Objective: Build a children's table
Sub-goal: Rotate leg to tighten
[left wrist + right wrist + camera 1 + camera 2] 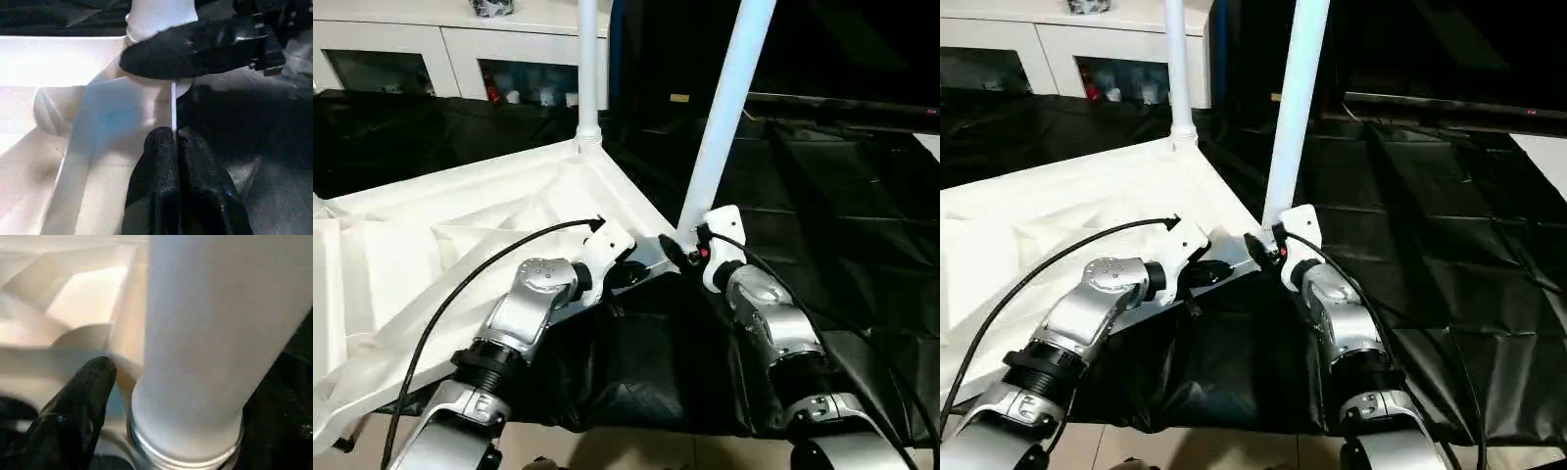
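Left claw (176, 147) pinches table top (460, 225) rim; right claw (690, 253) grips leg (724, 108).

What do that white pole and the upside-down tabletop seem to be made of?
The leg looks like smooth, slightly glossy white plastic tubing, evenly coloured, with a silvery, possibly metal ring at its base. The tabletop looks like moulded white plastic: thin ribs and a soft sheen.

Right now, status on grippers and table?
Left gripper pinching white plastic tabletop's rim. Right gripper at near white tubular leg's base, grip unclear. Far leg upright in its corner.
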{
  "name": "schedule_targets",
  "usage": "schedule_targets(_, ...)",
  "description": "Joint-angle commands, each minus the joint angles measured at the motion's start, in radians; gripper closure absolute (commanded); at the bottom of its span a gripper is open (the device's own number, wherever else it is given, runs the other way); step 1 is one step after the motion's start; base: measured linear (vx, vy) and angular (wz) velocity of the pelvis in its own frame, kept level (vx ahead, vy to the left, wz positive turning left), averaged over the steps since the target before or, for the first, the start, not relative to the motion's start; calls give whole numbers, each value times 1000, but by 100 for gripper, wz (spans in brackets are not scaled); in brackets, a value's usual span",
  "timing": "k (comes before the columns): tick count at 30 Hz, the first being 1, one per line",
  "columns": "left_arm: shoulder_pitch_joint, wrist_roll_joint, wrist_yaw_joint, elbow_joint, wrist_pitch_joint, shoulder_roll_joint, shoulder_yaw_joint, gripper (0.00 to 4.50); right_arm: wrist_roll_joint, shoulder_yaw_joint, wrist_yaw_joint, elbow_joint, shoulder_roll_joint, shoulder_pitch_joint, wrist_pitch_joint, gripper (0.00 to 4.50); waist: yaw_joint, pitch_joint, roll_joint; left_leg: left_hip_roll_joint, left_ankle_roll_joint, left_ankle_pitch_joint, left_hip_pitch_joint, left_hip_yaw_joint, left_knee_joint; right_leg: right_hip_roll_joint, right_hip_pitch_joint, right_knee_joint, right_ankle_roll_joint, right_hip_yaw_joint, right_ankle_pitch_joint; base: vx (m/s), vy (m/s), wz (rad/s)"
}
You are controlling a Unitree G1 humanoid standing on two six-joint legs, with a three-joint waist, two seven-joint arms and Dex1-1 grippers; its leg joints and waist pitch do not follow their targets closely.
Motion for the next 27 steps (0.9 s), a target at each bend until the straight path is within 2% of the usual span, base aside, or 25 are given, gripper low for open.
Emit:
schedule_targets(1, -8, -58, -61, -53, -53, -38, -49, 450, -3, 83, 89, -21, 34, 0, -24, 70, 4, -69, -1, 37, 37, -178, 8, -9, -67, -83, 54, -75, -200, 51, -206, 0, 0, 0)
schedule_targets(2, 0, -64, -88, -63, -58, -21, -50, 450, 10, 83, 141, -40, 11, 11, -32, 70, 5, -69, 7, 38, 38, -177, 11, -9, -66, -83, 52, -75, -204, 52, -203, 0, 0, 0)
schedule_targets(7, 23, -89, -195, -98, -79, 42, -55, 450, 73, 100, 357, -144, -83, 66, -29, 70, 7, -69, 2, 40, 59, -172, 8, -9, -66, -79, 56, -70, -220, 51, -158, 0, 0, 0)
schedule_targets(8, 23, -90, -205, -99, -82, 50, -54, 450, 84, 104, 392, -161, -100, 77, -26, 70, 9, -70, 2, 41, 61, -173, 12, -8, -65, -80, 54, -71, -223, 51, -157, 0, 0, 0)
schedule_targets(9, 24, -95, -231, -100, -89, 66, -52, 450, 105, 114, 460, -193, -138, 97, -16, 70, 9, -69, -2, 40, 66, -179, 13, -7, -65, -78, 54, -72, -226, 51, -168, 0, 0, 0)
schedule_targets(10, 26, -100, -251, -105, -89, 77, -51, 450, 120, 122, 504, -216, -161, 110, -6, 70, 14, -69, -1, 41, 67, -180, 13, -7, -64, -80, 54, -72, -223, 51, -175, 0, 0, 0)
schedule_targets(12, 29, -105, -273, -114, -89, 88, -50, 450, 132, 128, 548, -239, -186, 126, 3, 70, 15, -67, -4, 42, 70, -184, 12, -6, -65, -81, 53, -74, -218, 51, -200, 0, 0, 0)
schedule_targets(15, 35, -113, -300, -126, -83, 101, -51, 450, 142, 134, 594, -262, -208, 143, 14, 70, 24, -64, -4, 44, 55, -207, 16, -7, -67, -83, 47, -82, -196, 52, -282, 0, 0, 0)
schedule_targets(17, 45, -130, -336, -142, -78, 118, -57, 450, 153, 152, 659, -301, -241, 165, 40, 86, 28, -65, -4, 43, 56, -201, 16, -7, -67, -81, 47, -81, -190, 52, -276, 0, 0, 0)
schedule_targets(21, 56, -142, -372, -159, -68, 133, -70, 450, 145, 180, 705, -325, -272, 180, 44, 119, 29, -65, -5, 43, 53, -196, 15, -8, -68, -80, 47, -80, -190, 51, -276, 0, 0, 0)
schedule_targets(27, 59, -140, -373, -162, -68, 131, -69, 450, 149, 183, 716, -331, -271, 181, 58, 157, 29, -66, -8, 41, 52, -187, 13, -8, -66, -81, 48, -82, -185, 50, -288, 0, 0, 0)
